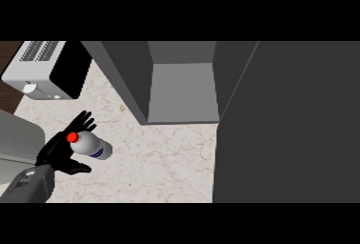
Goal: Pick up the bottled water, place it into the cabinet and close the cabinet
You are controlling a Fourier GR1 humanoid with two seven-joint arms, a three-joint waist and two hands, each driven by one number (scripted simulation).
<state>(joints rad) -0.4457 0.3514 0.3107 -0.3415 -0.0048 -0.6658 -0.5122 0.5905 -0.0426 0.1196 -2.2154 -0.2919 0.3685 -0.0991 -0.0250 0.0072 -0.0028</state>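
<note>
The bottled water point(92, 145) is a white bottle with a red cap and a blue label, standing on the marble counter at the lower left. My left hand point(57, 151) is right beside it on its left. The fingers point(84, 121) are spread and straight past the bottle's far side, and the thumb point(76, 167) sticks out on its near side. The hand is open around the bottle, not curled on it. The grey cabinet point(181, 90) is open at the top middle, showing a bare shelf inside. Its dark door point(288, 124) swings out over the right side. My right hand does not show.
A white and black appliance point(44, 70) sits at the counter's top left corner. A grey panel point(14, 138) fills the left edge. Bare marble counter point(165, 157) lies between the bottle and the cabinet door.
</note>
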